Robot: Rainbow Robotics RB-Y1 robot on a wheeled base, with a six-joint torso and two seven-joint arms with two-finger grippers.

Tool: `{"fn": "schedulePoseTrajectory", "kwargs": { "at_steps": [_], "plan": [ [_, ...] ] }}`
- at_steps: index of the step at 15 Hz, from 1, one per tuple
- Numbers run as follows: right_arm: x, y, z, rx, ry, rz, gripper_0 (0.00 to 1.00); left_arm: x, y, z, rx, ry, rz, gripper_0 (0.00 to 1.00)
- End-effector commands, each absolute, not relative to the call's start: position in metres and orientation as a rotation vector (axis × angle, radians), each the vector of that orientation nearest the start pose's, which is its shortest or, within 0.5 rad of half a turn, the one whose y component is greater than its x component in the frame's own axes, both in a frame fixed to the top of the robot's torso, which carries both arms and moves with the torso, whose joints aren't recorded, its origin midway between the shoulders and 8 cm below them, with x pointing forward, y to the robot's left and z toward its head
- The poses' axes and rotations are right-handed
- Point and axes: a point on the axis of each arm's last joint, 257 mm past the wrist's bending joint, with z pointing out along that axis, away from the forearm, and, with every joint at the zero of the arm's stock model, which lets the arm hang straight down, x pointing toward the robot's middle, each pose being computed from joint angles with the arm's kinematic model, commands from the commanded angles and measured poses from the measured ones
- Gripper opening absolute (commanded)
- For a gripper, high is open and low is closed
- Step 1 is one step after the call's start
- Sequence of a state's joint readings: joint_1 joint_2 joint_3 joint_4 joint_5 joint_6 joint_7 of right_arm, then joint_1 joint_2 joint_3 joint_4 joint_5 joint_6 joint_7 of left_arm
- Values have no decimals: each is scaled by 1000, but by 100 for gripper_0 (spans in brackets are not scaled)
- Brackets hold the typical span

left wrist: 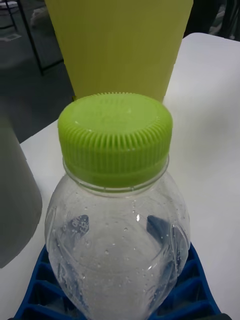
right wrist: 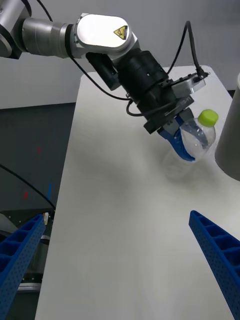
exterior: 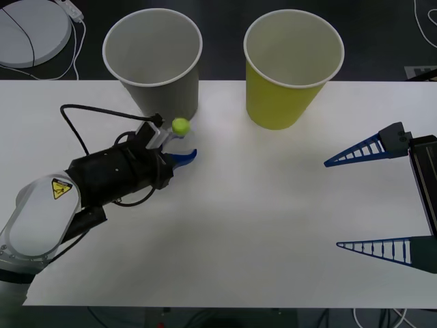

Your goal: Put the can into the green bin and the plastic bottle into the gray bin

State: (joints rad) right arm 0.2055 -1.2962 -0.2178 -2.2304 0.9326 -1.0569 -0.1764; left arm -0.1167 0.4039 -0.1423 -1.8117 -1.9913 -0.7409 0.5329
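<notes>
The plastic bottle [exterior: 179, 128], clear with a lime-green cap [left wrist: 115, 135], is held in my left gripper [exterior: 179, 147], which is shut on its body. It hangs tilted just above the table, right in front of the gray bin [exterior: 167, 96]. From the right wrist, the bottle [right wrist: 199, 137] sits between the blue fingers [right wrist: 181, 150], close beside the gray bin's wall [right wrist: 230, 145]. The green bin [exterior: 280, 99] stands to the right of the gray one. My right gripper [exterior: 333, 205] waits open over the table's right side. The can is out of view.
The white table [exterior: 259, 225] spreads wide in front of both bins. A black cable [exterior: 72, 123] loops from my left wrist. A round white device [exterior: 31, 31] with cords lies on the floor behind the table's far left corner.
</notes>
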Motion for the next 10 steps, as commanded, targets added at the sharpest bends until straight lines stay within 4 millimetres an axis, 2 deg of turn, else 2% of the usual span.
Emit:
{"fn": "schedulePoseTrajectory", "kwargs": {
  "at_steps": [1,6,10],
  "plan": [
    [282,-171,-79,-1639,1368,573,100,483,108,-196,912,1621,-309,0],
    [282,-171,-79,-1639,1368,573,100,467,115,-181,867,1682,-299,0],
    [282,-171,-79,-1639,1368,573,100,451,121,-158,853,1742,-276,0]
  ]
}}
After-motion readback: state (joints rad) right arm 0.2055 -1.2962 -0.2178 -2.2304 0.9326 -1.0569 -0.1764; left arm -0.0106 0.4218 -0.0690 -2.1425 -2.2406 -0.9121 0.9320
